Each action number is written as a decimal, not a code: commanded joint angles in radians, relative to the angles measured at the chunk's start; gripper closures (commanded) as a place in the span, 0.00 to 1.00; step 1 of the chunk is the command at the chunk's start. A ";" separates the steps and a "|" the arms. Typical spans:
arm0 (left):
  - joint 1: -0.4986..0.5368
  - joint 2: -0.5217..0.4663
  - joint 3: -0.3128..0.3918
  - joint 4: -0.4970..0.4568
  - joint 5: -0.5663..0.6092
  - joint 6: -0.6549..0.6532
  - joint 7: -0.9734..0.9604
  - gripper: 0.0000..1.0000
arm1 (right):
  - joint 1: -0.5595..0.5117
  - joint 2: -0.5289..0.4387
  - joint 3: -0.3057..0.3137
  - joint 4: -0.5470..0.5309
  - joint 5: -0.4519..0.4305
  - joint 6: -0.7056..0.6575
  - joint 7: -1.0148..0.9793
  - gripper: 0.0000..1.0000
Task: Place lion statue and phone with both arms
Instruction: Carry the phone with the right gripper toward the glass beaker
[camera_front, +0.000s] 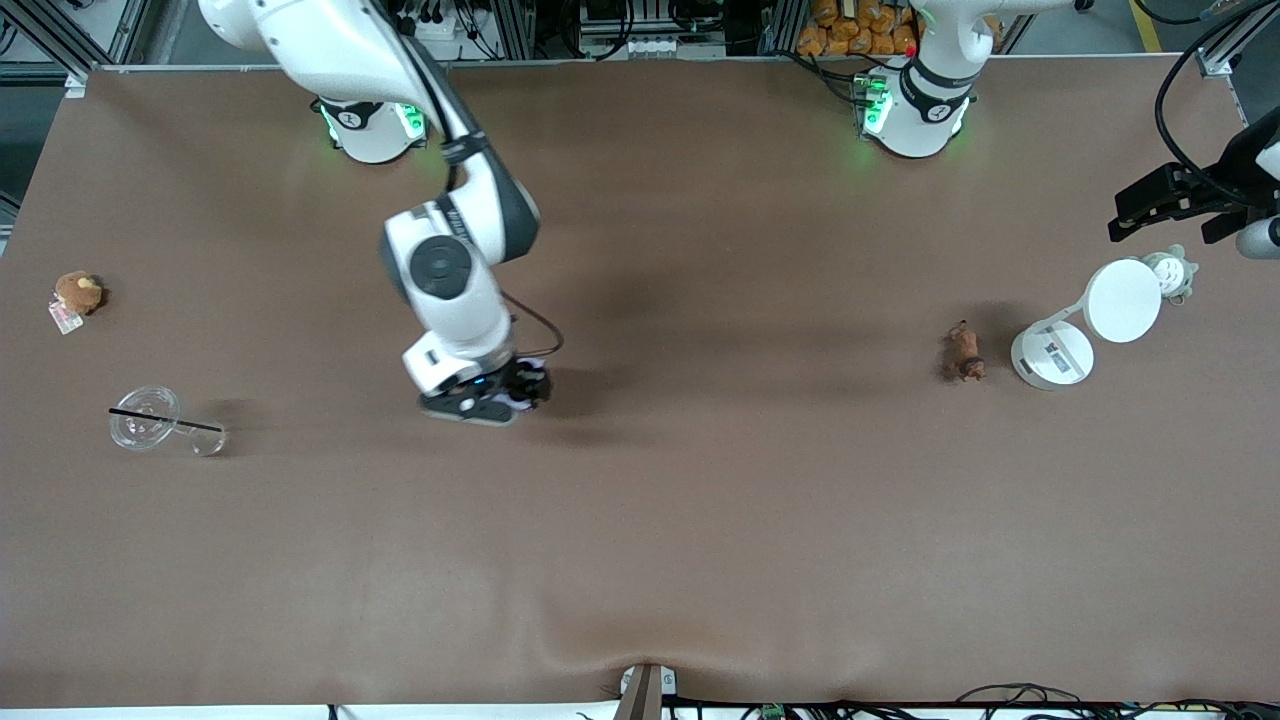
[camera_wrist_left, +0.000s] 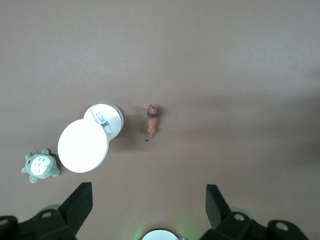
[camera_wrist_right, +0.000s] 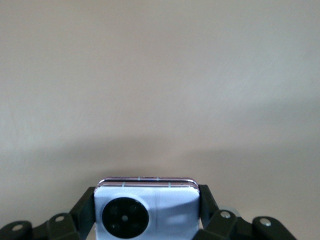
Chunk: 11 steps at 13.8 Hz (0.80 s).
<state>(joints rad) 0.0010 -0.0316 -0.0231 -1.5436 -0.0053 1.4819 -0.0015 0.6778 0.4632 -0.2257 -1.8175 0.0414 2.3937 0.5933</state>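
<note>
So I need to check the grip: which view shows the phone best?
The right wrist view: the phone fills the space between the right gripper's fingers. The front view shows only a sliver; the left wrist view shows none.

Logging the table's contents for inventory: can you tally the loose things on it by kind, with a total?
Animal figurine: 1, the lion statue
Plush toys: 2, the tan plush and the grey-green plush
Phone: 1, the phone, clamped in the right gripper
Clear cup with straw: 1
White round lamp: 1
Total: 6
</note>
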 joint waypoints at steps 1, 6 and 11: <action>0.002 0.012 -0.001 0.023 -0.005 -0.002 -0.002 0.00 | -0.127 0.002 0.006 0.082 0.005 -0.022 -0.168 1.00; 0.004 0.015 0.000 0.025 -0.004 -0.002 -0.002 0.00 | -0.293 0.200 0.012 0.347 0.015 -0.042 -0.357 1.00; -0.002 0.018 -0.001 0.023 -0.004 -0.002 -0.005 0.00 | -0.451 0.230 0.017 0.374 0.098 -0.042 -0.666 1.00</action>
<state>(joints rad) 0.0017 -0.0275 -0.0220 -1.5428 -0.0053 1.4830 -0.0015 0.3004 0.6833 -0.2318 -1.4811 0.0774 2.3710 0.0454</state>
